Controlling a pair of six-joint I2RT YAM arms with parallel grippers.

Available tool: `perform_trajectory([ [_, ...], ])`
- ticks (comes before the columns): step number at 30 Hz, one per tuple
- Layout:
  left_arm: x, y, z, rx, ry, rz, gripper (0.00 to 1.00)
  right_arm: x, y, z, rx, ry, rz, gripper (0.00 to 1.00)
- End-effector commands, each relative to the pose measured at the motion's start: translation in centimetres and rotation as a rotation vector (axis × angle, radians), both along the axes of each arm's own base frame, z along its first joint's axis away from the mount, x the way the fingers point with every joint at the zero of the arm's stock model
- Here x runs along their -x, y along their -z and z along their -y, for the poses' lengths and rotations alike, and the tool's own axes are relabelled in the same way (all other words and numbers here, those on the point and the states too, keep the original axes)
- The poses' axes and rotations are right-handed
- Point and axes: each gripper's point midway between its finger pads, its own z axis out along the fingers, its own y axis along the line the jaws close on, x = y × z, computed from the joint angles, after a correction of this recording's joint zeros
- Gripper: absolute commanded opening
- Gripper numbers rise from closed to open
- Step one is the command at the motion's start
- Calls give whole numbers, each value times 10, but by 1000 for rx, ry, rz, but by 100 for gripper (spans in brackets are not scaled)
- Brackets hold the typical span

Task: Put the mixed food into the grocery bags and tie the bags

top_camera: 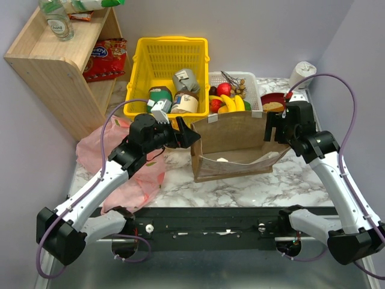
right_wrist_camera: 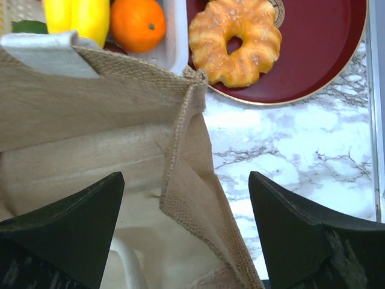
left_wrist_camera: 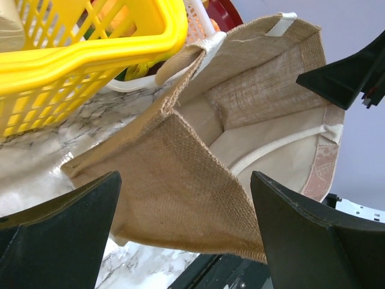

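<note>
Straddling the brown bag (top_camera: 231, 147) rim, my left jaws and right jaws both wide apart, gripping nothing. Bananas (top_camera: 231, 102) and orange (right_wrist_camera: 137, 23) sit in white basket (top_camera: 257, 90) behind it; pink bag (top_camera: 96, 150) lies left. Risk: unheld floppy rim sags shut, or bag tips.

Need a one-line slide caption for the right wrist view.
Open right gripper straddling a side wall of the brown bag, doughnut on a red plate beyond.

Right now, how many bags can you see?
2. A brown bag stands open in the middle. A pink bag lies crumpled on the left. More could be hidden.
</note>
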Motion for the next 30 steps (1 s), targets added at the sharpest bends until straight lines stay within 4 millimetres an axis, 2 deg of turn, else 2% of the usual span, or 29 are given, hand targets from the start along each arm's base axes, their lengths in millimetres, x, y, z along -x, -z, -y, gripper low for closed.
perform_trajectory([
  [1,-9,-4,15,18,26,18,99,6,15,10,51,12,-46,88],
  [3,-12,3,15,-4,21,6,98,7,17,9,49,5,-53,84],
  [5,-15,8,16,-13,20,5,87,11,18,11,56,4,-54,72],
  [6,-16,9,16,-15,18,5,79,12,16,12,56,4,-53,67],
  [7,-16,9,16,-21,22,10,67,16,14,12,54,-1,-52,57],
  [9,-18,8,16,-38,23,21,54,18,7,9,40,-17,-38,48],
  [10,-18,5,15,-52,25,24,40,20,4,9,35,-20,-34,39],
  [12,-18,1,10,-90,26,58,25,21,-8,5,11,-38,-7,30],
  [13,-16,-4,6,-109,23,67,14,23,-11,3,-2,-40,-4,22],
  [16,-13,-9,-5,-209,48,111,2,24,-18,-5,-39,-68,3,11],
  [18,-14,-6,-12,-284,69,134,0,22,-12,-1,-22,-49,-22,7],
  [22,-15,15,-32,-416,74,74,0,22,18,11,28,6,-112,5],
  [25,-20,20,-50,-467,23,62,0,22,30,17,44,33,-145,2],
  [28,-22,12,-61,-491,-25,85,0,21,30,13,26,23,-143,2],
  [29,-21,10,-62,-497,-23,93,2,19,25,9,10,9,-131,2],
  [30,-21,8,-62,-495,-22,98,9,19,22,1,-23,-22,-124,2],
])
